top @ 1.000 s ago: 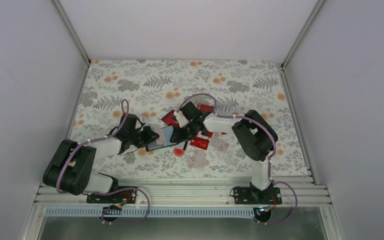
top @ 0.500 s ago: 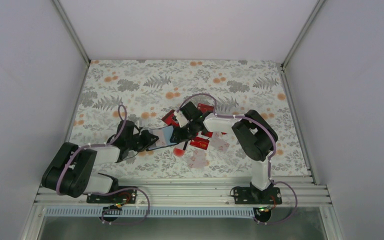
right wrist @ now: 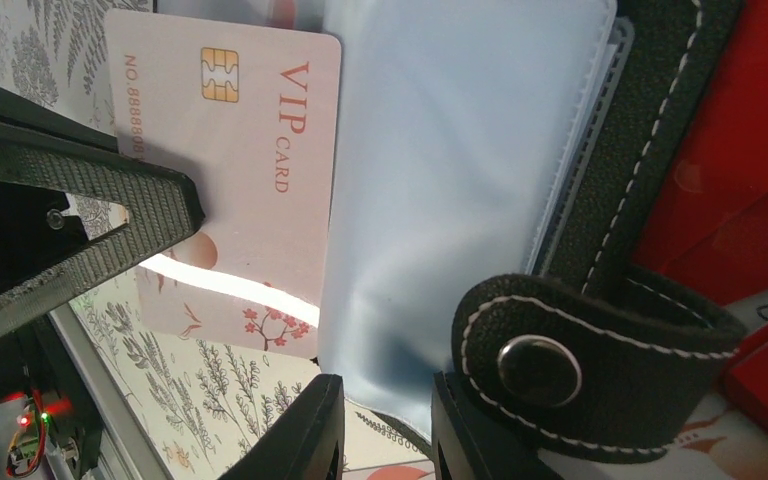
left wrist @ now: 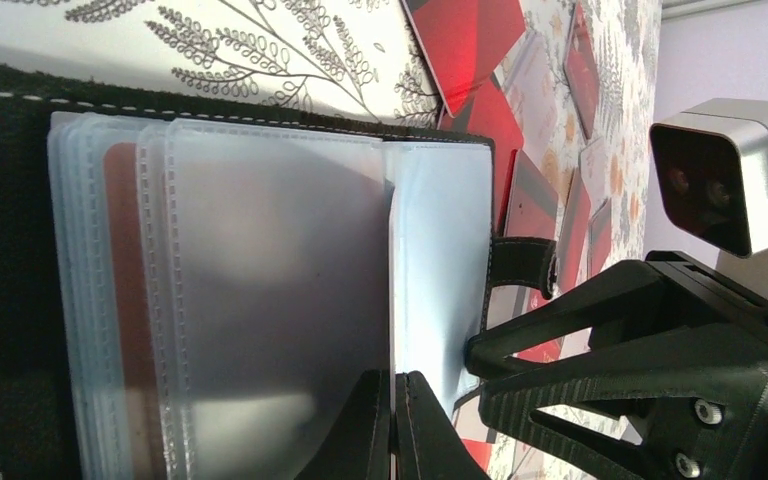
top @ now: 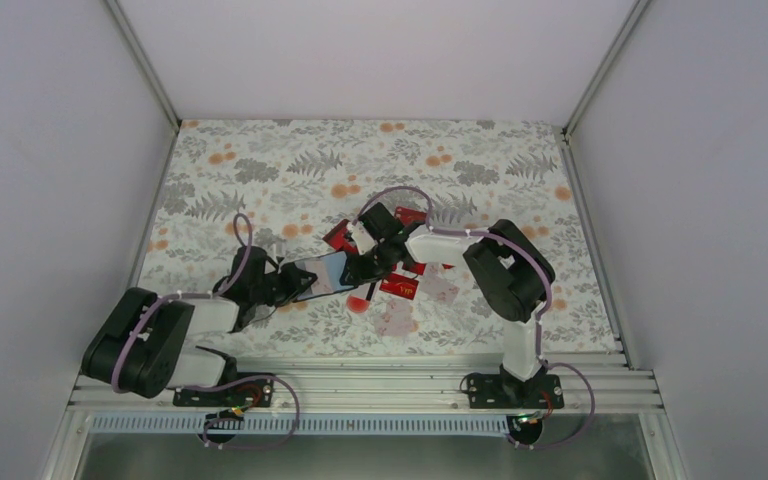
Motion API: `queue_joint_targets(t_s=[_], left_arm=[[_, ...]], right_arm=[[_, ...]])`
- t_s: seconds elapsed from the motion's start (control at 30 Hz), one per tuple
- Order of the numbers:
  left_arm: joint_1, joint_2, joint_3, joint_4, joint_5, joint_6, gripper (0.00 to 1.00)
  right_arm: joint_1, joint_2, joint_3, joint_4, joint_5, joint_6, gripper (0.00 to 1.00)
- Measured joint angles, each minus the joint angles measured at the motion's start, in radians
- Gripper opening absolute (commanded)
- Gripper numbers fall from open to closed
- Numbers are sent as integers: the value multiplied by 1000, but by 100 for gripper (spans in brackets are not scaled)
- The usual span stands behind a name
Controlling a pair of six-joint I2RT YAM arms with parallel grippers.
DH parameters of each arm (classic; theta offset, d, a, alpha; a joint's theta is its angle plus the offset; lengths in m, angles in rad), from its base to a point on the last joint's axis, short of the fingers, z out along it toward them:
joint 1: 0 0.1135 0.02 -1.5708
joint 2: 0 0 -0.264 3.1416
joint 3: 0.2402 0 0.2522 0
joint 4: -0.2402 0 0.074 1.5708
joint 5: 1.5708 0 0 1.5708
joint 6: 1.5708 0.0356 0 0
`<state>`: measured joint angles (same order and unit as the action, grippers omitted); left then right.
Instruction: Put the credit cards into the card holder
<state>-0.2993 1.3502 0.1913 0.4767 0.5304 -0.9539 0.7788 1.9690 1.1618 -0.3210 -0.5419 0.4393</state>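
The black card holder (top: 326, 270) lies open between my two grippers, its clear sleeves (left wrist: 270, 280) fanned out. My left gripper (left wrist: 392, 400) is shut on a pale pink credit card (right wrist: 250, 180) marked VIP. The card's far edge lies over a bluish sleeve (right wrist: 430, 180). From the other side, my right gripper (right wrist: 385, 420) is partly open at the holder's sleeve edge beside the snap strap (right wrist: 560, 370). Red credit cards (top: 400, 287) lie on the cloth around the right gripper (top: 358, 268), and more of them (left wrist: 465, 35) show beyond the holder.
Two pale cards (top: 395, 320) lie flat near the front, right of centre. The flowered cloth (top: 260, 170) covers the table between white walls. A metal rail (top: 360, 385) runs along the near edge by the arm bases.
My left arm has drawn back and down toward the near-left, its gripper staying at the holder's left side. The right arm and the holder have not moved.
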Motion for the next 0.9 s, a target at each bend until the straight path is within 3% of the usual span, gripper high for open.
queue_joint_targets(t_s=[0.4,0.9], left_arm=[[1,-135,-53,-18,-102,3,2],[3,-23,-115,236,-131,-73,2]], right_arm=[[1,0,-2,-8,2,-6,24],[1,-4,-17,13,-3,-4,24]])
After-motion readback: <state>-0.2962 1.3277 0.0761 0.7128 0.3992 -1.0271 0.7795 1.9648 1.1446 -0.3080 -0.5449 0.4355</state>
